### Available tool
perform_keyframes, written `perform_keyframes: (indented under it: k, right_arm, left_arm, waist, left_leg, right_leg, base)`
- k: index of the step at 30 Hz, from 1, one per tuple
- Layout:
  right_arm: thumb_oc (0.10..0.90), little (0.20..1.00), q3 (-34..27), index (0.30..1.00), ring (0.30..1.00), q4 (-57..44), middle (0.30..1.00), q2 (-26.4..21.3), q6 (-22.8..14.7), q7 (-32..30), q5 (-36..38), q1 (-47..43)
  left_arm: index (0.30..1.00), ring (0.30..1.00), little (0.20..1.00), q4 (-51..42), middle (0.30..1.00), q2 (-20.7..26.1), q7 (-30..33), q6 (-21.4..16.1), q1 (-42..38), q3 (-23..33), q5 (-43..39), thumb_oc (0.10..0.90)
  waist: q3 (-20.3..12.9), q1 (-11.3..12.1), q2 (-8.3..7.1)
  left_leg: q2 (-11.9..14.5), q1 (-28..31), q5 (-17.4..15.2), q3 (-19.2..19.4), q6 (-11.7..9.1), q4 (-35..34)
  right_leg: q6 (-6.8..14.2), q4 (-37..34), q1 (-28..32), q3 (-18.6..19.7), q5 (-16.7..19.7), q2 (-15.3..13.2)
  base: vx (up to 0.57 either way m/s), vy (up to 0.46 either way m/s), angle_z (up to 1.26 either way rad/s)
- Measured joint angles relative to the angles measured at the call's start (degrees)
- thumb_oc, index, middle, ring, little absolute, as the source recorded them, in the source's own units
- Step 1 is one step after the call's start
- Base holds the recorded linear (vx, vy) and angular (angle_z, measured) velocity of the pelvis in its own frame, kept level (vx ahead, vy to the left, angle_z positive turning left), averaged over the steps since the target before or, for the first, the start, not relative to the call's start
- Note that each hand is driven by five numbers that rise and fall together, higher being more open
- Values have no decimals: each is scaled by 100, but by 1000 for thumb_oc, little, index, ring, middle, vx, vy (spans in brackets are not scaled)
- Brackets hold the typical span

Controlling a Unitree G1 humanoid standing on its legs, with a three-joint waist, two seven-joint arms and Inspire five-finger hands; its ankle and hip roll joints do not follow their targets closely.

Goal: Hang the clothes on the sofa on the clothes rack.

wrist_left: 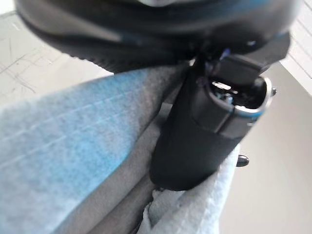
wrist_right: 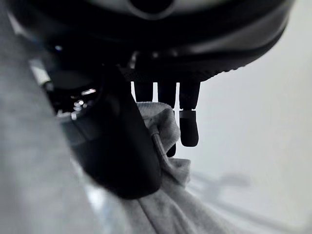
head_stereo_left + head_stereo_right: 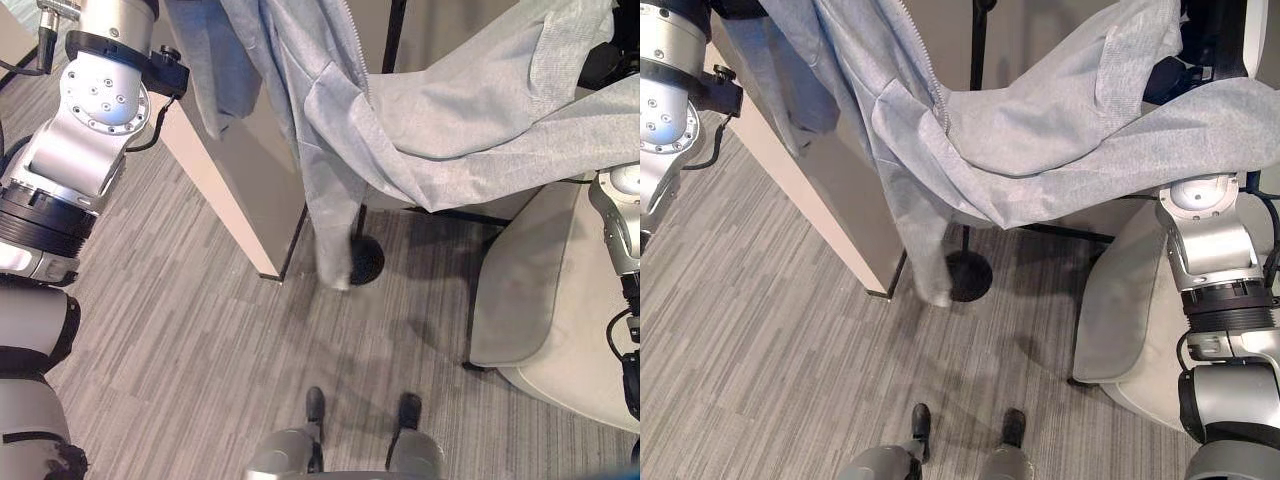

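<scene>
The left hand, raised high at the far left, has its thumb pressed down onto a fold of the grey zip-up jacket, pinching the cloth against the palm; its other fingers are hidden, so how they lie cannot be told. From that grip the jacket hangs in the air as a broad sheet across the far side of the scene, its zipper edge and one sleeve dropping down at the left until the cuff is near the floor, just beside the round black base of the clothes rack. The rack's thin black pole rises behind the cloth, a little right of centre. At the far right the right hand pinches a bunched edge of the same jacket between thumb and curled fingers, above the pale sofa. The step in hand looks like carrying the spread garment onto the rack. To do it well, both pinches should stay firm and level so the cloth stays taut, the collar region should be guided over the pole top, and the trailing sleeve kept from catching the base or the beige partition on the left.
</scene>
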Motion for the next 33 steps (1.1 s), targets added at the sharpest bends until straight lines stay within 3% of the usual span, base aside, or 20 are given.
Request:
perform_keyframes:
  k: [1,4,8,10,11,12,13,14,15,20,25,30,33]
  right_arm:
    - [400,300,34,300,300,110,300,-1,2,6,4,-1]
    - [400,300,36,300,300,230,300,-6,2,3,4,-72]
    - [400,300,218,300,300,662,300,-380,5,-4,159,-618]
    - [400,300,352,300,300,945,300,-608,8,-34,272,-1023]
    - [400,300,486,300,300,1095,300,-692,4,-87,278,-1248]
    - [400,300,760,300,300,1416,300,-783,6,-92,333,-1743]
    - [400,300,857,300,300,1608,300,-795,8,-90,376,-2024]
    - [400,300,909,300,300,1737,300,-822,9,-104,455,-2244]
    - [400,300,1208,300,300,1872,300,-855,20,-126,496,-2395]
    - [400,300,1635,300,300,1978,300,-990,19,-51,498,-2950]
    - [400,300,1630,300,300,1945,300,-996,14,-53,500,-2976]
    - [400,300,952,300,300,1102,300,-1010,12,-44,483,-2233]
    - [400,300,843,300,300,939,300,-1012,4,-44,484,-2061]
  left_arm:
    - [300,300,300,-83,300,3,-3,1,153,95,0,400]
    - [300,300,300,-86,300,1,-6,0,231,198,0,400]
    - [300,300,300,-64,300,-265,-24,4,243,217,-8,400]
    - [300,300,300,-65,300,-333,-73,0,243,126,-13,400]
    - [300,300,300,-26,300,-359,-78,-14,215,125,-13,400]
    - [300,300,300,43,300,-351,-83,-25,175,93,-27,400]
    - [300,300,300,110,300,-346,-87,-29,130,33,-29,400]
    - [300,300,300,181,300,-350,-93,-19,37,-46,-30,400]
    - [300,300,300,204,300,-352,-86,-13,5,-65,-44,400]
    - [300,300,300,253,300,-367,-84,-2,-24,-71,-78,400]
    - [300,300,300,223,300,-348,-44,-2,-36,-37,-251,400]
    - [300,300,300,-219,300,-177,-41,20,66,226,-245,400]
    - [300,300,300,-439,300,-134,-44,-3,65,446,-245,400]
  waist:
    - [8,104,-14]
    - [4,120,-32]
    - [13,-20,-50]
    - [19,-94,-59]
    - [42,-121,-101]
    - [57,-115,-209]
    - [38,-95,-169]
    - [3,-83,-72]
    - [-21,-77,-109]
    - [-48,-47,-153]
    - [-49,134,-152]
    - [-49,104,-152]
    - [-50,79,-149]
  left_leg:
    - [180,162,-79,10,-110,-1]
    - [483,332,-122,-16,-190,-2]
    - [674,279,-49,-170,-301,103]
    - [647,212,-58,-215,-324,231]
    - [594,25,-172,-218,-466,504]
    - [408,-93,-301,-270,-442,442]
    - [329,-75,-270,-370,-424,66]
    - [374,-125,-36,-375,-367,-9]
    - [386,-108,127,-301,-208,-5]
    - [173,-107,116,-313,-155,-4]
    - [160,-110,117,-323,-142,-3]
    - [176,-105,117,-305,-141,-3]
    - [182,-78,115,-248,-142,-3]
  right_leg:
    - [-41,-2,139,45,1,219]
    - [-126,30,319,85,-45,504]
    - [-185,33,456,-118,-81,679]
    - [-258,33,533,-258,-127,694]
    - [-276,35,529,-292,-139,635]
    - [-426,37,524,-275,-229,506]
    - [-430,36,476,-263,-240,504]
    - [-417,33,427,-263,-249,577]
    - [-375,33,424,-226,-264,597]
    - [-310,28,445,-235,-295,430]
    - [-273,28,447,-244,-303,388]
    - [-267,29,445,-237,-306,400]
    - [-267,29,446,-194,-306,400]
  base:
    - [122,-229,-13]
    - [62,-204,-7]
    - [-5,-104,23]
    - [-9,-19,41]
    - [21,24,18]
    - [41,52,11]
    - [92,79,2]
    - [130,103,-17]
    - [108,73,-11]
    - [96,71,4]
    - [56,40,2]
    - [39,0,-3]
    - [52,2,-8]
